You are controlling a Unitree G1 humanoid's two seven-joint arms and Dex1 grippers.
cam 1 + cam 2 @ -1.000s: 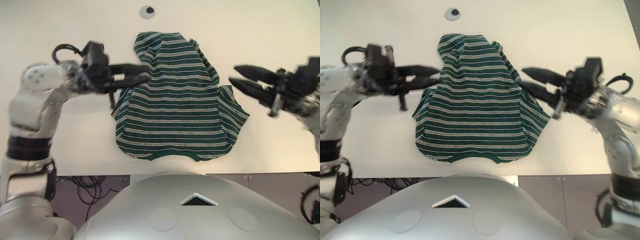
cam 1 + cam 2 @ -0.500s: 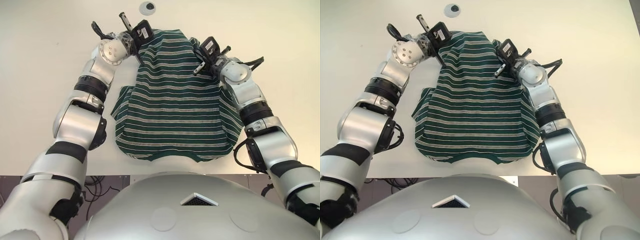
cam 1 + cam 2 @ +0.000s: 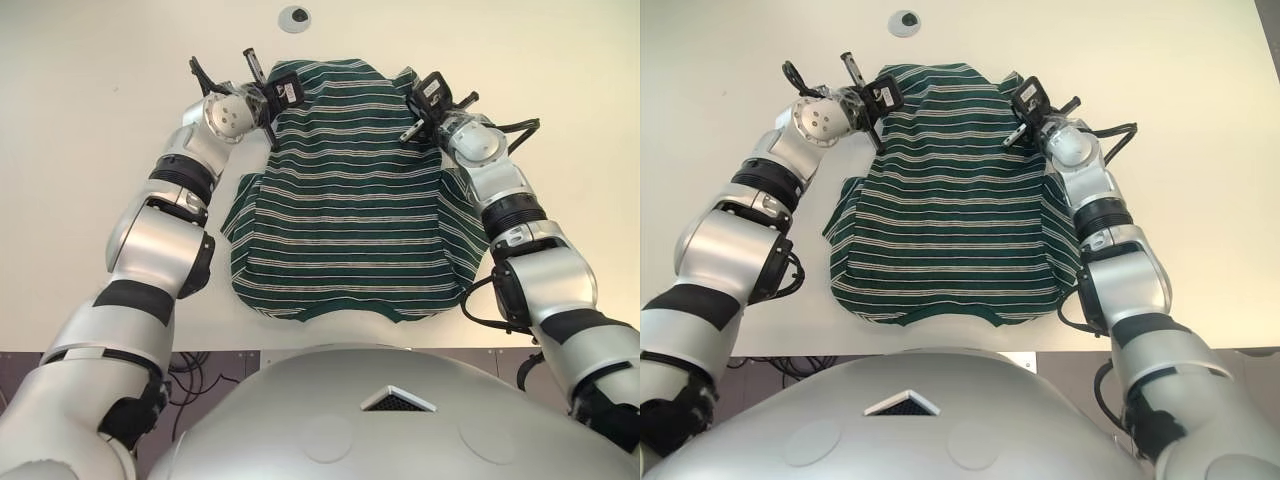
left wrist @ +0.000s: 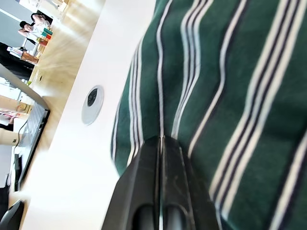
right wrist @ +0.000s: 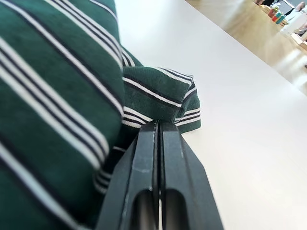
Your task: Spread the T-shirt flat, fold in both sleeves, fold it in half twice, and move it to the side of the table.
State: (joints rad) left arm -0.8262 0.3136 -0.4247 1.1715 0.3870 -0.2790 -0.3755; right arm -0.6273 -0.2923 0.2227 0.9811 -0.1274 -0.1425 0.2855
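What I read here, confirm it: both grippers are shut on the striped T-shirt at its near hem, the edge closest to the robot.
One point is wrong: the place of the grip. Both grippers are shut on the striped T-shirt, but at its far end, not its near hem. The left eye view shows the left gripper and the right gripper at the two far corners, while the near hem lies free on the table.

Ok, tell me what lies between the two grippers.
The far edge of the T-shirt spans the whole stretch from the left gripper to the right gripper; both eye views show it.
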